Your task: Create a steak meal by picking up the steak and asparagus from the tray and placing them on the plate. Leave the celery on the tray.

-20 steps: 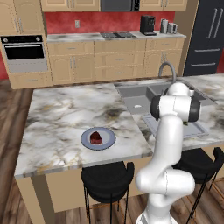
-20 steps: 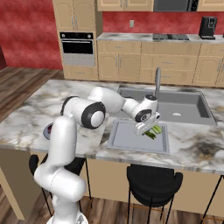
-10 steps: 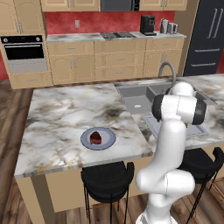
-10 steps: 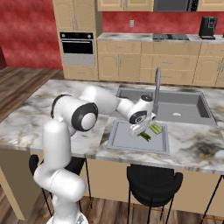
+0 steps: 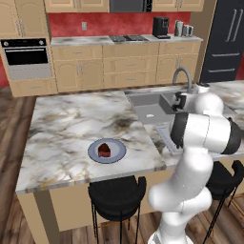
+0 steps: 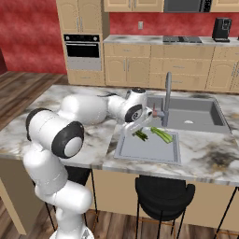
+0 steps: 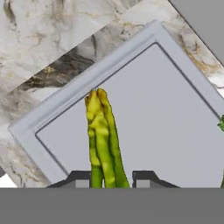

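The gripper (image 7: 111,177) has its two dark finger tips on either side of the asparagus (image 7: 103,140), which stands between them and runs straight out ahead of the hand; whether the tips actually press on the stalks cannot be told, since their ends are cut off at the bottom of the hand view. In the right base view the gripper (image 6: 136,130) hangs over the left part of the tray (image 6: 135,154), with the asparagus (image 6: 140,135) at its tips. The flat grey floor of the tray (image 7: 175,131) spreads beyond and to both sides of the stalks, and its raised rim crosses past their tips. The celery (image 6: 161,135) lies on the tray just beside the gripper, toward the sink side; a sliver of it shows at the right edge of the hand view. Well away from the gripper, across the marble counter (image 5: 66,128), the plate (image 5: 106,150) sits near the counter's front edge with the steak (image 5: 104,150) on it.
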